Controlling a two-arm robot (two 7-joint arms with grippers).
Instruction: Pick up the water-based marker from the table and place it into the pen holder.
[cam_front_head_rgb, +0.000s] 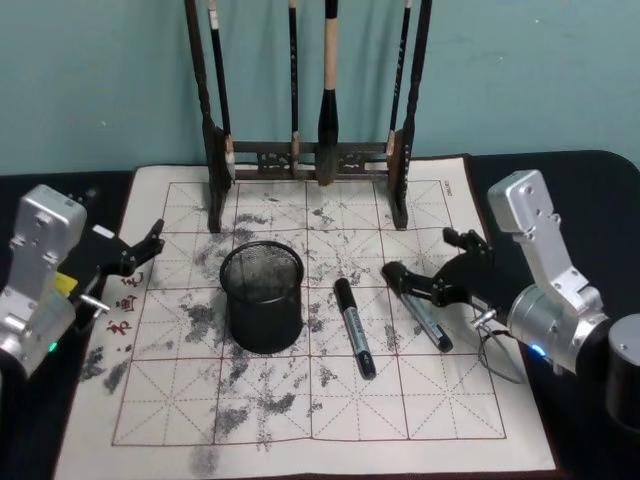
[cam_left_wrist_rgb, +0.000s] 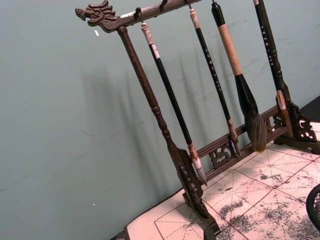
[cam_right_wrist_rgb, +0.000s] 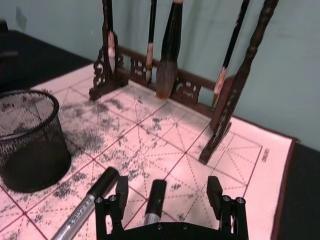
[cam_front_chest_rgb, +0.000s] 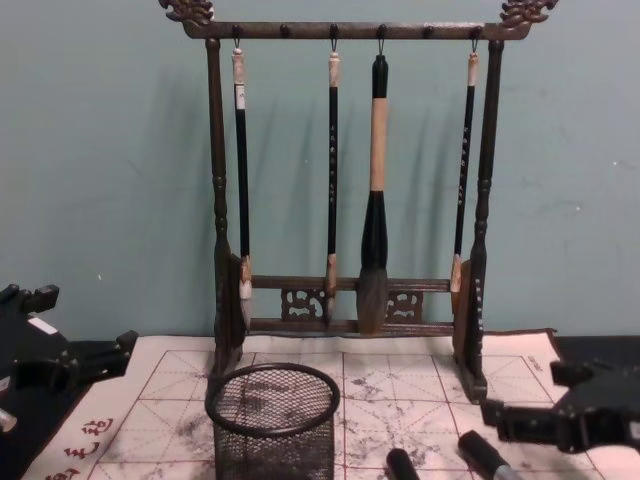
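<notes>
Right claw (cam_front_head_rgb: 421, 254) hangs low and spread, its jaws either side of the cap end of the water-based marker (cam_front_head_rgb: 430, 328); no contact is evident. Left claw (cam_front_head_rgb: 140, 252), likewise spread, sits parked far off to the left at the mat's edge.

Step assessed: the claw is positioned for the grasp, which is not yet made. The next move calls for a short descent and closure on the barrel. A lift and a carry leftward would follow, tipping the marker upright over the holder.

Surroundings, by size:
- The tabletop (cam_front_head_rgb: 590, 190) extends dark to the claw's right.
- The practice mat (cam_front_head_rgb: 400, 420) lies beneath the claw.
- The brush rack (cam_front_head_rgb: 400, 195) stands just ahead of the claw, its near foot close, and is judged the chief obstruction.
- The pen holder (cam_front_head_rgb: 262, 325) stands upright to the claw's left with its mouth unobstructed.
- A second marker (cam_front_head_rgb: 355, 335) lies between claw and holder, near the target, and could be nudged.

Open room exists above the mat along the leftward path.
</notes>
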